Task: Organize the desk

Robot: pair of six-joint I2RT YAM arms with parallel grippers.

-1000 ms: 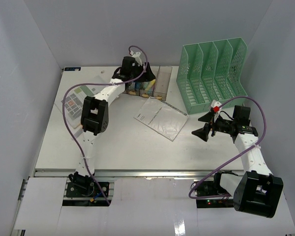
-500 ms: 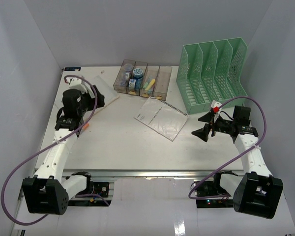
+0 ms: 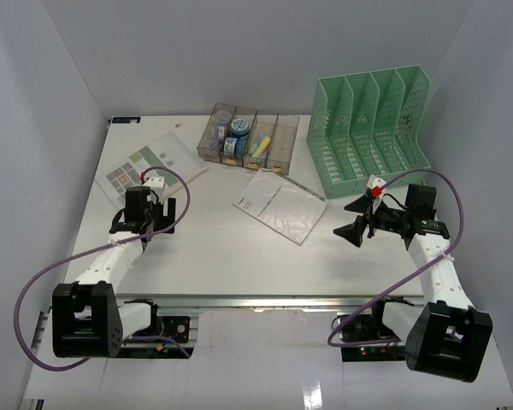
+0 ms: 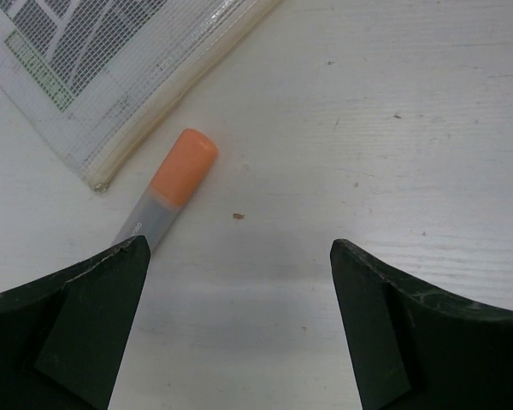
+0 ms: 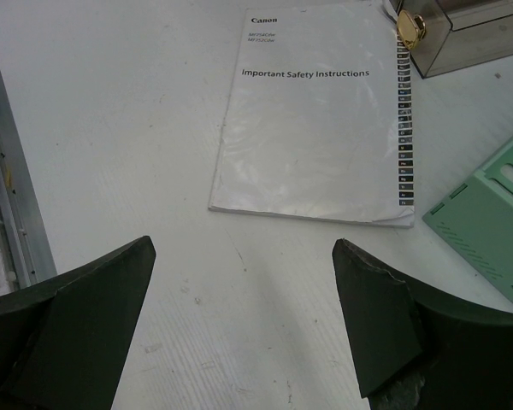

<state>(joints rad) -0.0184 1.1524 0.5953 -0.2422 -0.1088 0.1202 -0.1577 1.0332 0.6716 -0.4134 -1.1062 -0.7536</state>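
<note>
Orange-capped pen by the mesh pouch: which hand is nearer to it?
Left. The left hand hovers open just above the pen. The right hand is far across the desk, beyond the booklet.

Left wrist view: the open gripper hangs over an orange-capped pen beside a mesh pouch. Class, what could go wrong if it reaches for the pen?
1. The pen lies off-centre, by one finger of the left gripper, so closing may knock or roll it away.
2. The pen sits close to the edge of the mesh pouch; a finger could snag the pouch and drag it.
</note>
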